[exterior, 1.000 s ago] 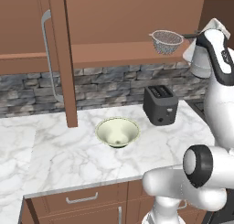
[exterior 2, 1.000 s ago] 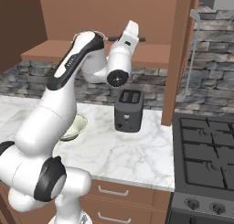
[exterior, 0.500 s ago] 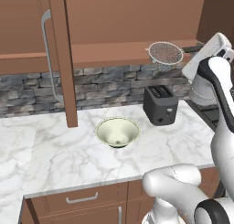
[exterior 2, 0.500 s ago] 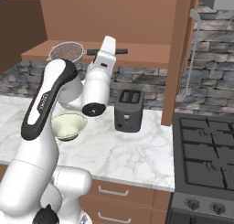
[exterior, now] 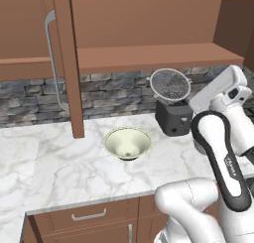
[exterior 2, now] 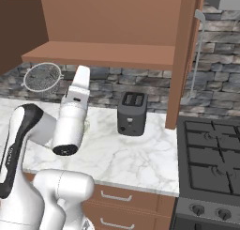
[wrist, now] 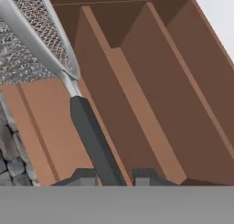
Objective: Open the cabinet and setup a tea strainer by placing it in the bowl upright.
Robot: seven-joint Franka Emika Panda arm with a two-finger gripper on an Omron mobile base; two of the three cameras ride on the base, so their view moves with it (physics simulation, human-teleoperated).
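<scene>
**Carrying the strainer down to the bowl**

The cabinet (exterior: 149, 33) stands open, its door (exterior: 62, 63) swung out edge-on above the desk (exterior: 59, 172), so the opening part of the task looks done. What is left, as I judge it, is the carry and the set-down.

The toaster (exterior: 173, 118) sits on the desk just to the right of the bowl (exterior: 127, 143) and behind the path of the load; the descent should clear it and come in from above the bowl rather than sweeping sideways at desk height.

The bowl is wide and shallow, resting upright on the marble, well below and to the left of the strainer (exterior: 170, 84). Its sloping wall could let a round basket slide or tip, so the mesh should be lowered to the centre of the base before letting go.

The strainer hangs in the air below the shelf, in front of the toaster and higher, mesh face turned toward the left base camera.

The tool (wrist: 114, 175) is clenched on the strainer's dark handle, the fingertips (wrist: 84, 176) pressing either side of it. The wrist needs to turn until the basket opens upward.
</scene>
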